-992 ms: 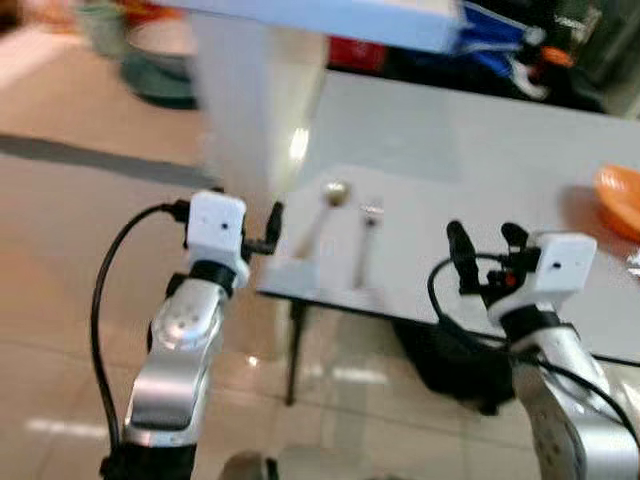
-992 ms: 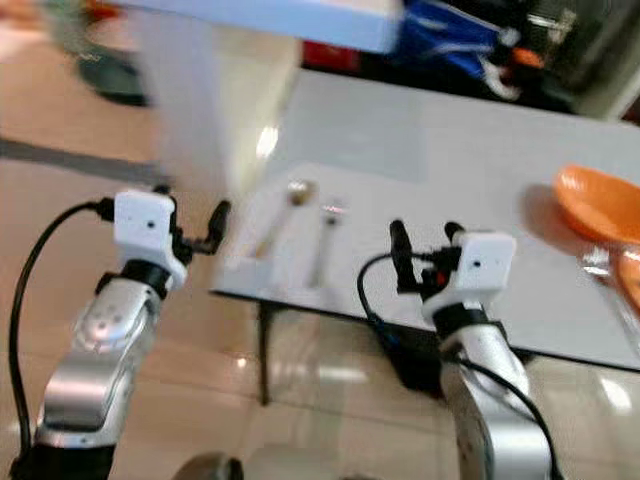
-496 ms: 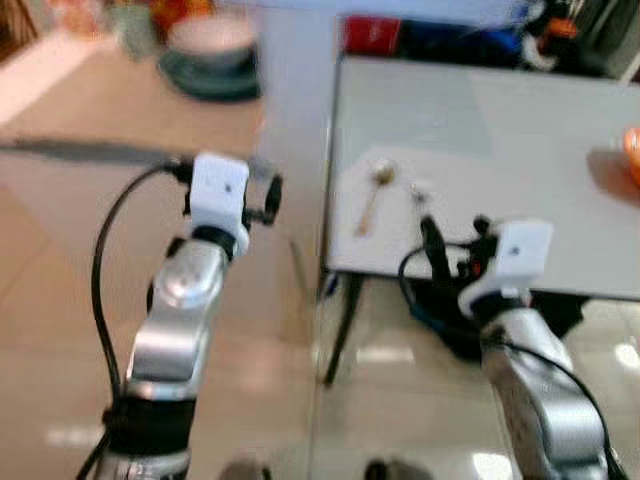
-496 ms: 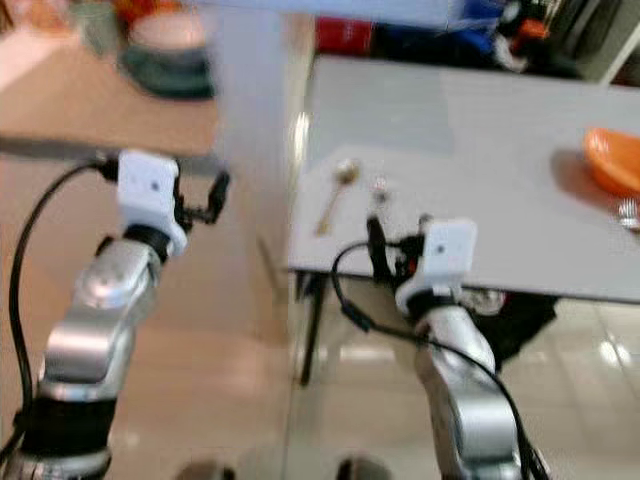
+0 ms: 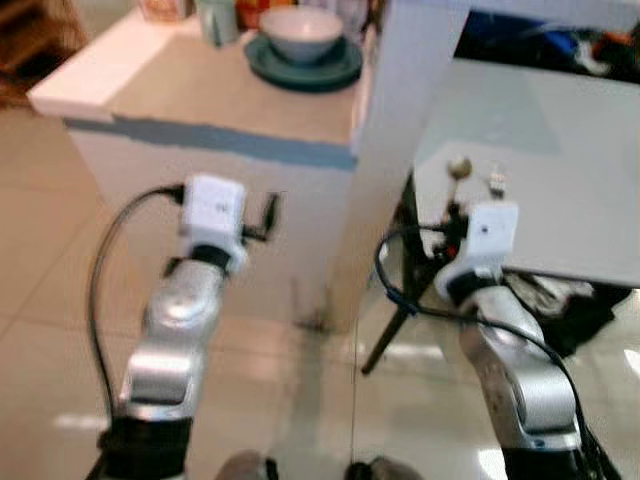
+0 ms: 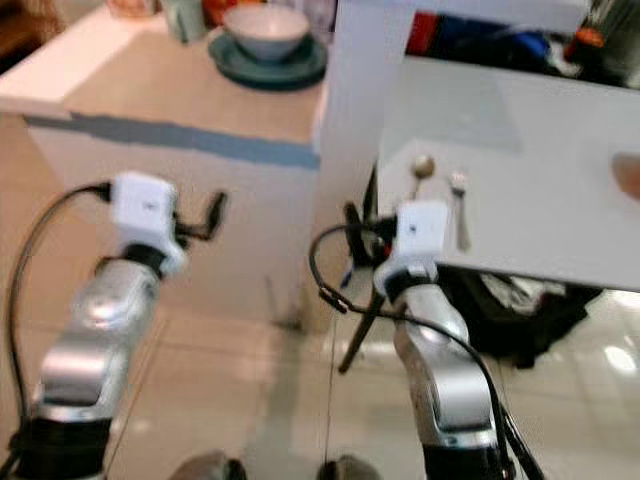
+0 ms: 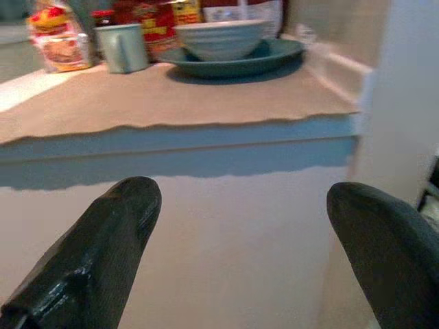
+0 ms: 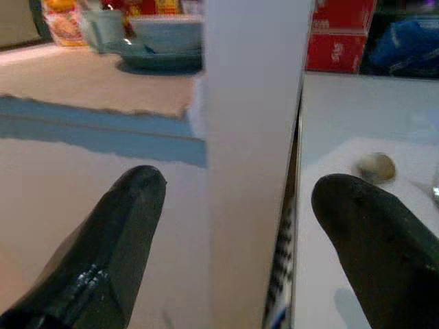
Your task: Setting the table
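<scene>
A pale bowl (image 5: 300,22) sits on a teal plate (image 5: 303,68) on a tan counter (image 5: 200,95) at the upper left. A spoon (image 5: 458,168) and a fork (image 5: 494,183) lie side by side near the left edge of the grey table (image 5: 560,150) on the right. My left gripper (image 5: 268,212) is held open and empty in front of the counter's white face. Low beside the table's near left corner, my right gripper (image 6: 356,226) is also open and empty. The right wrist view has the white pillar (image 8: 254,137) between its fingers (image 8: 137,199).
A white pillar (image 5: 400,110) stands between counter and table. A pale green mug (image 7: 123,48) and food packets (image 7: 58,41) stand at the back of the counter. A black bag (image 5: 560,300) lies under the table by its dark leg (image 5: 385,335). Glossy tiled floor (image 5: 50,300) lies below.
The camera has swung left: the table slid to the right and the counter with the bowl and plate slid with it. Both grippers stay open and empty.
</scene>
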Tool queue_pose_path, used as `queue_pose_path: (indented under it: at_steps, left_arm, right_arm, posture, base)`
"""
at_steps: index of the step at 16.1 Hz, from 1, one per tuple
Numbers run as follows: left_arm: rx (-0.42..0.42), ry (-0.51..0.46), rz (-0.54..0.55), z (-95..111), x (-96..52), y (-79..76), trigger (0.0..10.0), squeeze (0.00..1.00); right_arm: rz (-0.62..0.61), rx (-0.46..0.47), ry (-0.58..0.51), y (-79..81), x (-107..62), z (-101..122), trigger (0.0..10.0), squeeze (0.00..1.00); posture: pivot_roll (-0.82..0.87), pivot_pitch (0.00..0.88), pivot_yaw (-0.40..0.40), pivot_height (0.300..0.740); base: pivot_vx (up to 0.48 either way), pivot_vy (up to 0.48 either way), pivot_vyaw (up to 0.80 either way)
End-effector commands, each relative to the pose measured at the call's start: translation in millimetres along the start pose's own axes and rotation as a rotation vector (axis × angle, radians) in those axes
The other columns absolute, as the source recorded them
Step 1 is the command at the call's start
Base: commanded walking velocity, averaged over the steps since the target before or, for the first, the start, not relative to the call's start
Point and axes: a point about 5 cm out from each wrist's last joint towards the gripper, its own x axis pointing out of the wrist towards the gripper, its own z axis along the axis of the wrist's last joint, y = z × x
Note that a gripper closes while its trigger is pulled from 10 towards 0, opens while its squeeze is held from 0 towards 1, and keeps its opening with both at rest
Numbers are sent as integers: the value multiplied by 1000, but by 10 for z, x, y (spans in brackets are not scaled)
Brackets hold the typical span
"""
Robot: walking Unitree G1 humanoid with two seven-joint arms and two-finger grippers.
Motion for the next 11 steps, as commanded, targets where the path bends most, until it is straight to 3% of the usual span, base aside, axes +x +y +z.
queue_pose_path:
  at_steps: [1,4,11]
  left_arm:
    - [-15,-37,-32,75,19,-102,10000,0]
    - [11,-53,-27,113,40,-94,10000,0]
    - [47,-61,-42,133,36,-78,10000,0]
  right_arm:
    - [-13,-26,1,-76,-9,11,10000,0]
    - [23,-34,9,-67,67,-11,10000,0]
    - [95,-56,-2,-4,149,14,10000,0]
  posture:
    - [38,79,-57,740]
    - [53,70,-61,740]
    - [58,70,-64,740]
  base:
    - [341,0,-800]
    - [349,0,-800]
    - [347,0,0]
